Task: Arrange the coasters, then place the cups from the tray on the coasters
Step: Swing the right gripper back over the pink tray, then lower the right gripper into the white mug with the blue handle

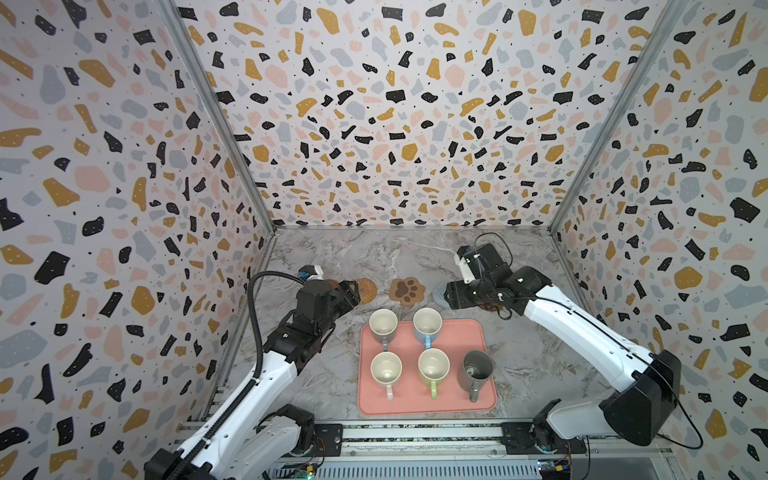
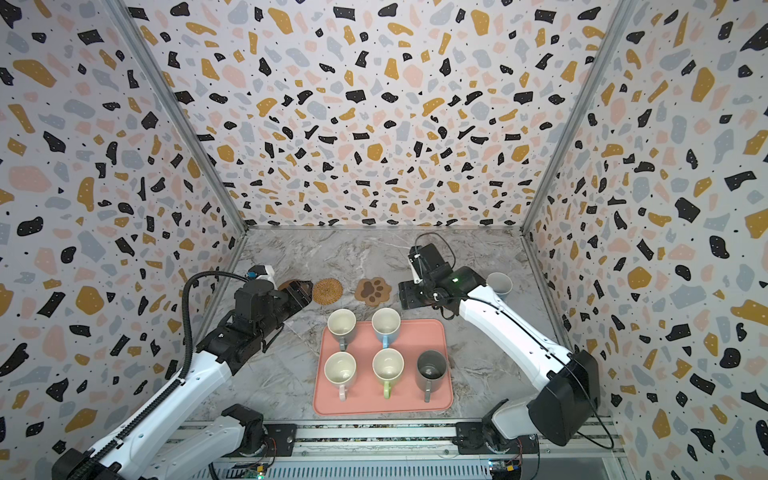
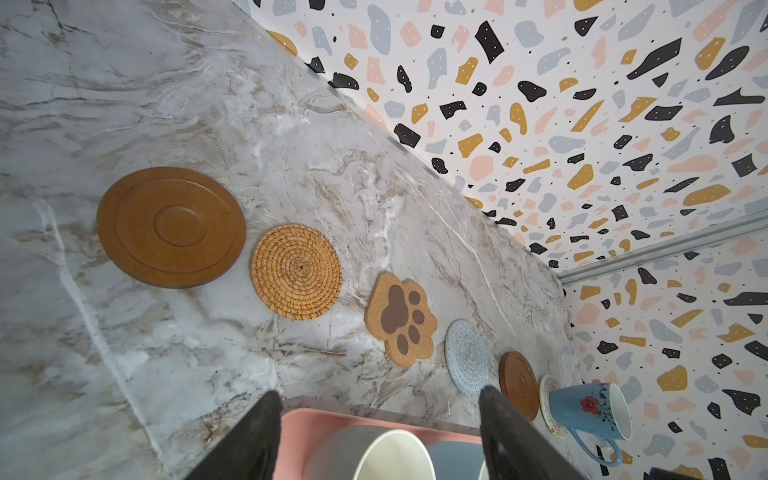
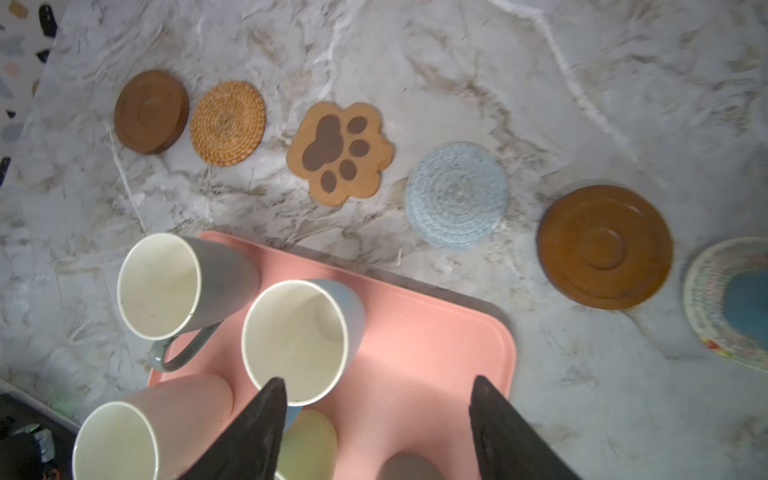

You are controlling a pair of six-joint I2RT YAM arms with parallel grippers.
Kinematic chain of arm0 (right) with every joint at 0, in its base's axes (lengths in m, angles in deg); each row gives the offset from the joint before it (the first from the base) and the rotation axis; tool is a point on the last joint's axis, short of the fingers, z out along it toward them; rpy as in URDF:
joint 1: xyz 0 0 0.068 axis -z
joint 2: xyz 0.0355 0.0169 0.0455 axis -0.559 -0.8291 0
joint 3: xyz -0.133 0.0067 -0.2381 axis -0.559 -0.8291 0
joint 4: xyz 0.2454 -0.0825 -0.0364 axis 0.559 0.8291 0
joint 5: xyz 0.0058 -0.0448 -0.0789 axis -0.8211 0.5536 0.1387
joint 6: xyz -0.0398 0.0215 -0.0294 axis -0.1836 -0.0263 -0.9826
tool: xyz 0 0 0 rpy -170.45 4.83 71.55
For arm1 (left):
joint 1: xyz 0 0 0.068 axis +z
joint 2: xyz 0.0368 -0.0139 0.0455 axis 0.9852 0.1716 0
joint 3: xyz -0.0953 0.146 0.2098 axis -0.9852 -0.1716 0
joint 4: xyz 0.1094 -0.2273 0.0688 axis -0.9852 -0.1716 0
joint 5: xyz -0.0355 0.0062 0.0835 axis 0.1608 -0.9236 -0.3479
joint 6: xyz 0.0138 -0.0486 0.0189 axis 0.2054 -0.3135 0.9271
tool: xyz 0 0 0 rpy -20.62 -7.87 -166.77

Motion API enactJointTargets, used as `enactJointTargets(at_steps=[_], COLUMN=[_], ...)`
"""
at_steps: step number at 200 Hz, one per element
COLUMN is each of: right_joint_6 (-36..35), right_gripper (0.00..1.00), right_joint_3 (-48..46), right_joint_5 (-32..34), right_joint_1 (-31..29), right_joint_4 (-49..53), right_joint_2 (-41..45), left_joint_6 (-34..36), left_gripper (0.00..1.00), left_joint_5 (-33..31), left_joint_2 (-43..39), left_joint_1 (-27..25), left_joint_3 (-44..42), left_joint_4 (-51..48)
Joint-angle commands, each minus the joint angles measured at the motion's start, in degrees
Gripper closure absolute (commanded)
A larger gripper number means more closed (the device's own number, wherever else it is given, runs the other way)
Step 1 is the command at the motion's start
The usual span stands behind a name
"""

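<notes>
Hovering just beyond the far rim of the salmon-pink flat tray (image 1: pixel 463 337), both arms are empty, fingers spread: the left gripper (image 1: pixel 351 291) by the tan rattan round coaster (image 1: pixel 368 291), the right gripper (image 1: pixel 449 296) above the grey-blue crochet coaster (image 4: pixel 457 195). Five mugs stand upright on the tray with their handles pointing away from the grippers. The light blue mug (image 1: pixel 427 325) lies nearest the right gripper, so I'd guess it goes next, onto the free glossy brown disc (image 4: pixel 604 247). A flowered blue mug (image 3: pixel 590 411) already sits on the cream woven coaster (image 4: pixel 706 299).
</notes>
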Motion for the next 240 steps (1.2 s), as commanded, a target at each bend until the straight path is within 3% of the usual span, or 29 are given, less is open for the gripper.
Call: enactJointTargets(at_steps=[1,81,240], right_joint_6=[3.4,8.2,13.9], right_gripper=[0.28,0.27,0.23], right_joint_3=[2.3,1.4,-1.4], right_joint_5=[2.7,4.2,6.9], right_joint_1=[-3.7,-13.5,-16.0], right_joint_4=[4.6,4.1,5.2], right_joint_2=[-2.0,-9.3,-10.7], left_joint_6=[-0.4,-1.0,-1.5], left_gripper=[0.24,0.24,0.23], left_joint_5=[-1.0,-0.8,-1.2], left_joint_2=[-0.9,-1.3,-2.4], left_joint_1=[0.4,0.4,0.5], left_joint_3=[-0.6,-1.8,-2.5], left_joint_4=[1.3,2.0,1.5])
